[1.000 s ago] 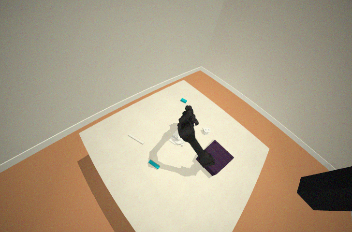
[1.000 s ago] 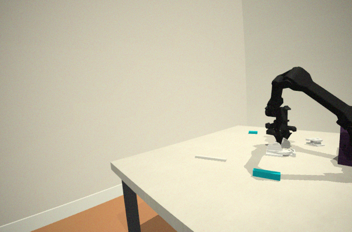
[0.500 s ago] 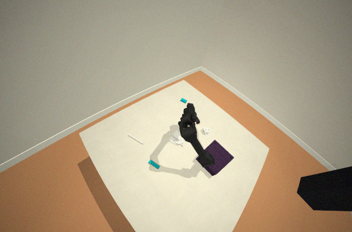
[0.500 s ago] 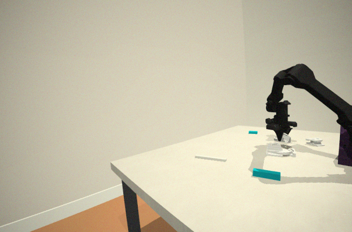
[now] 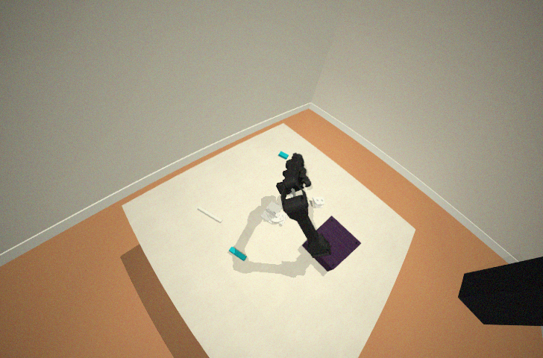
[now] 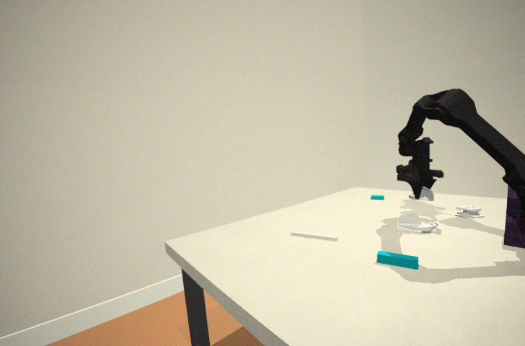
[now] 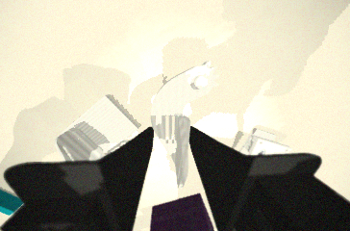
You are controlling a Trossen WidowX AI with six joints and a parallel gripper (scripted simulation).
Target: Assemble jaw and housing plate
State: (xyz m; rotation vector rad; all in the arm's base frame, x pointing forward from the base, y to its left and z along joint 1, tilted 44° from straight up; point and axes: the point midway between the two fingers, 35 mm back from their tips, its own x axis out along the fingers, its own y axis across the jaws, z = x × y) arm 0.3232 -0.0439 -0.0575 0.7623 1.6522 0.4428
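My gripper is shut on a loose white jaw, which has a curved arm, a round hole and a ribbed pad. The jaw hangs a little above the table. The white base assembly with the other jaw stands on the table, on the left in the wrist view; its free pin and gear teeth cannot be made out. The white housing plate appears apart from the base, on the right in the wrist view, partly behind a finger.
A teal block lies near the base, a smaller teal block at the far side. A thin white bar lies to the left. The arm stands at a dark purple block on the table.
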